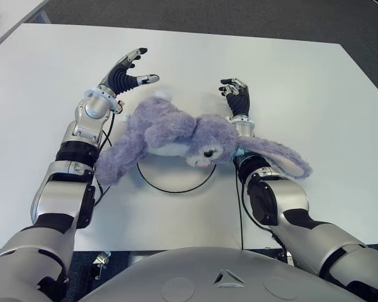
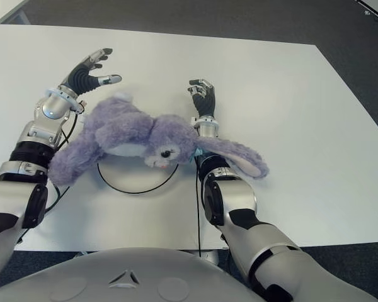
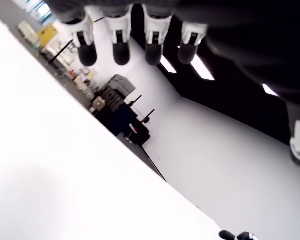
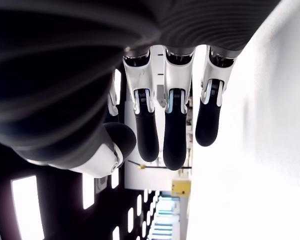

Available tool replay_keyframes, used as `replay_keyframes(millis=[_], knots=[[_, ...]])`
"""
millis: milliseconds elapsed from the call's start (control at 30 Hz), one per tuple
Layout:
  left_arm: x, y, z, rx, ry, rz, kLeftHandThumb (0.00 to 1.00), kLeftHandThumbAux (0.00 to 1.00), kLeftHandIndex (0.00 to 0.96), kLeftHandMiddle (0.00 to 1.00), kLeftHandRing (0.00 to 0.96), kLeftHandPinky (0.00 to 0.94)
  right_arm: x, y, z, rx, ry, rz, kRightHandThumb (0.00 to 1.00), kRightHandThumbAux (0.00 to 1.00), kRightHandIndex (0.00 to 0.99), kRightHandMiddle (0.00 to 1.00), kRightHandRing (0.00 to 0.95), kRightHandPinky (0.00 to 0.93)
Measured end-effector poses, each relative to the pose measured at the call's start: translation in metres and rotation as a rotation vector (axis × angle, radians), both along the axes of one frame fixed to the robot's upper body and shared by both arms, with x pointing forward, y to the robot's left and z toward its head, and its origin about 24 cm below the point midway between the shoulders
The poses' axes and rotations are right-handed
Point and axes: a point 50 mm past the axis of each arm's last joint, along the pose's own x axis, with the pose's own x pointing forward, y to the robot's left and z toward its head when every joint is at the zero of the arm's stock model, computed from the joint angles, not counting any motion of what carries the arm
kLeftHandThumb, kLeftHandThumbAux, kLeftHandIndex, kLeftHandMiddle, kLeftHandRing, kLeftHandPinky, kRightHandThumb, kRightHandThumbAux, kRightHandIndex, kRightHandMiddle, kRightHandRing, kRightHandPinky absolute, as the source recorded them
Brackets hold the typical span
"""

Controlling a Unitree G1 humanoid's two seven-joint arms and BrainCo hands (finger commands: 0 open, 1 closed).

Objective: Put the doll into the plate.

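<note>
The doll (image 1: 170, 135) is covered in soft, fuzzy lilac plush; the table (image 1: 315, 94) is seen as smooth, matt white, and both forearms are clad in glossy silver plastic or metal

Both arms are silver-grey shells broken by black joint bands, with thin black cables looping from each forearm. The left hand (image 1: 127, 70), in the upper left of the frame, has ribbed black rubber on the palm, white finger links and dark tips. The right hand (image 1: 235, 93), centre frame, matches it. A grey torso shell (image 1: 220, 277) with a small triangular mark fills the bottom edge.
</note>
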Motion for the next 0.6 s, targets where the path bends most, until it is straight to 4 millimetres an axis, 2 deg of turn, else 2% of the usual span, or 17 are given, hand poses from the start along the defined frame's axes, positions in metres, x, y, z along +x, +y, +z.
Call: replay_keyframes(millis=[267, 600], knots=[[0.002, 0.002, -0.008, -0.092, 0.011, 0.036, 0.0, 0.443, 0.0, 0.0, 0.0, 0.0, 0.0, -0.003, 0.0, -0.003, 0.0, -0.006, 0.728, 0.731, 0.415, 0.33, 0.402, 0.309], [0.0, 0.0, -0.025, -0.198, 0.037, 0.069, 0.0, 0.383, 0.0, 0.0, 0.0, 0.0, 0.0, -0.004, 0.0, -0.004, 0.001, -0.008, 0.724, 0.731, 0.415, 0.333, 0.385, 0.327]])
